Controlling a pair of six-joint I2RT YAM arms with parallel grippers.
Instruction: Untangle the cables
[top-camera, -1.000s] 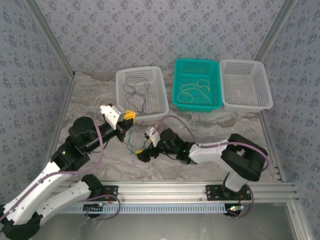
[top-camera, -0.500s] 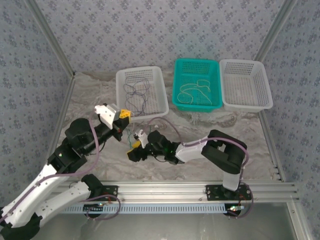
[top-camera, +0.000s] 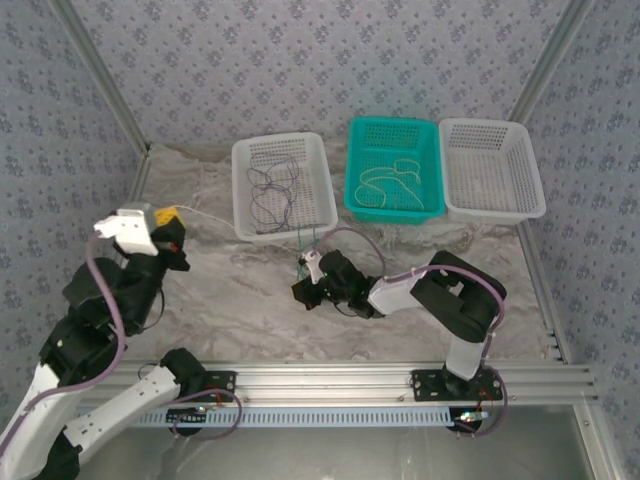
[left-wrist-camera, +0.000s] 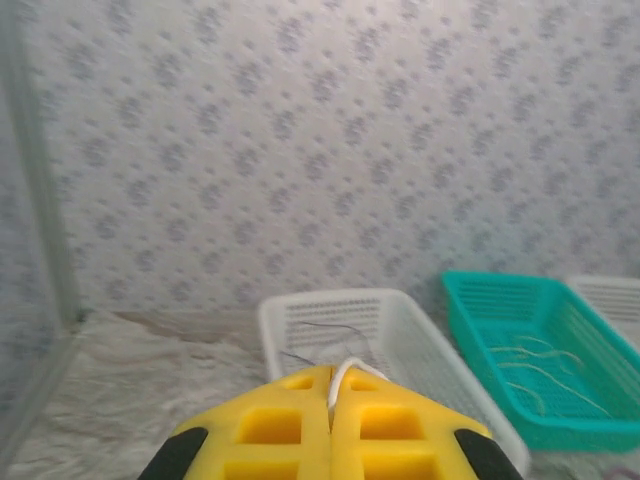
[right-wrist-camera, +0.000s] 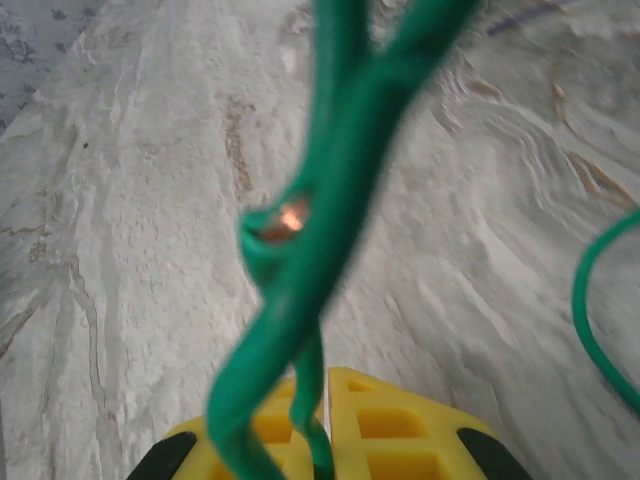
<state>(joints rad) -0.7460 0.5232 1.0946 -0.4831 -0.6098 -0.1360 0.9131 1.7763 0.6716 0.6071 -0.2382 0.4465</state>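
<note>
Cables sit in four places. A whitish cable is pinched between the shut yellow fingers of the left gripper, which hangs raised over the table's left side. From there the strand runs almost straight to the right, towards the near left corner of the white basket. In the left wrist view the strand loops up out of the seam between the closed fingers.

The right gripper is low on the table, just before that basket, and is clamped on a green cable. Its long axis runs away from the arms, towards the basket's near rim. In the right wrist view the green cable is doubled and twisted, rising from between the fingers, with a bare copper end showing partway up.

Purple cables lie coiled in the white basket. Cream ones lie in the teal basket.
</note>
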